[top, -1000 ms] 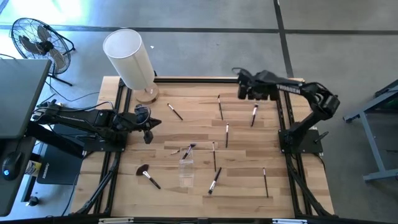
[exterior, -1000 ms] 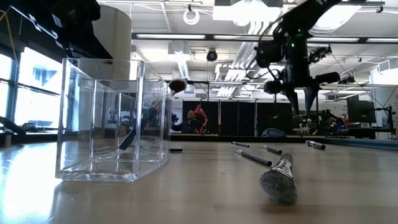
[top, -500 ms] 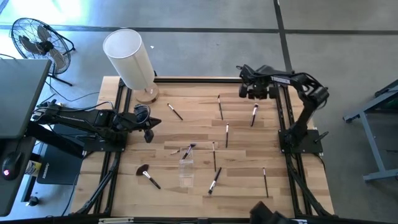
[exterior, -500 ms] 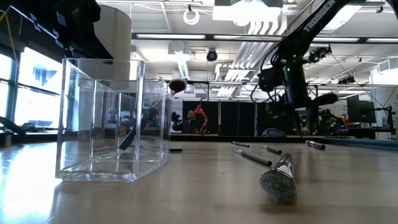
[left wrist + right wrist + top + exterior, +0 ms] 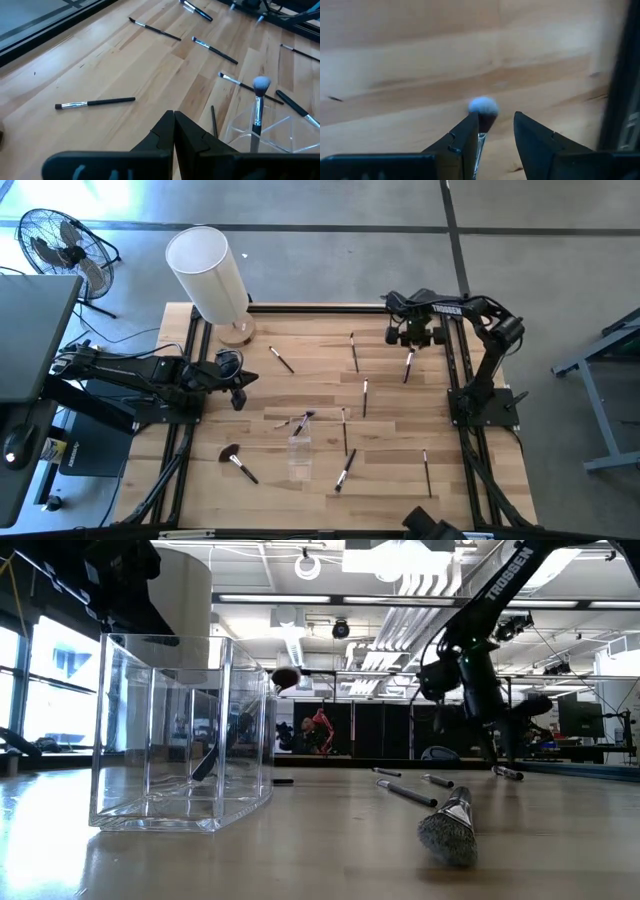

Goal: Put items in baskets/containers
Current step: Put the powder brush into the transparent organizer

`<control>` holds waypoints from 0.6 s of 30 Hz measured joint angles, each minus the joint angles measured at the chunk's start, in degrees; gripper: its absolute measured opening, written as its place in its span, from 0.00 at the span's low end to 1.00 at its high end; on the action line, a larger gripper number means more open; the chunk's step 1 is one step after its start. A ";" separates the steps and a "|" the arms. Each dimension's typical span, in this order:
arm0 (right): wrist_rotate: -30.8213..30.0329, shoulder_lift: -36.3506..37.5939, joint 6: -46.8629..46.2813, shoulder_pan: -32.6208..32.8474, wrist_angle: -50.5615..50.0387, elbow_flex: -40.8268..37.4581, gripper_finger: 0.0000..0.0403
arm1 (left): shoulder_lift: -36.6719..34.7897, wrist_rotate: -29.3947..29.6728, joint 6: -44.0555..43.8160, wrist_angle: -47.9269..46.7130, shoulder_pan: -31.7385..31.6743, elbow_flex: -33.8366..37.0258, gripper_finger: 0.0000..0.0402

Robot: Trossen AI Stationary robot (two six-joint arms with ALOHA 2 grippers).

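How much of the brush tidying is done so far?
Only just started. One brush seems to stand in the clear container. The right pincer is open around the head of another brush at the table's far side. The other brushes, such as the wide-headed brush, lie loose. The left pincer waits, shut.

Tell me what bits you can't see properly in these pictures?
- Clear cup: nearly invisible on the wood in the high view.
- Brush by the right gripper: its handle hides behind a finger in the right wrist view; touching cannot be told.
- Fluffy brush: its far end is blurred in the low view.
- Left gripper: the wrist view's edge cuts its body.
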State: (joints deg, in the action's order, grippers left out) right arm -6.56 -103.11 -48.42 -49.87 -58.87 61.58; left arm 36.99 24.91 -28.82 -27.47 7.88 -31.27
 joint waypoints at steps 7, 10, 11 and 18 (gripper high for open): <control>1.73 1.04 -1.60 0.77 12.13 -9.09 0.29 | 0.00 0.22 0.51 -0.15 0.00 0.00 0.00; -0.31 1.96 -1.86 2.27 13.38 -10.04 0.27 | -0.02 0.77 0.53 -0.11 0.00 0.00 0.00; -0.61 2.35 -1.43 2.69 13.69 -10.21 0.25 | 0.00 1.15 0.55 -0.13 0.00 0.02 0.00; 0.91 5.43 4.09 5.26 16.19 -10.52 0.03 | -0.02 2.49 3.02 -0.07 -0.02 0.01 0.00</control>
State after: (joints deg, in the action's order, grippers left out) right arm -5.65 -97.68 -44.33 -44.61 -42.68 51.06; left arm 36.97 27.40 -25.80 -27.54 7.86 -31.26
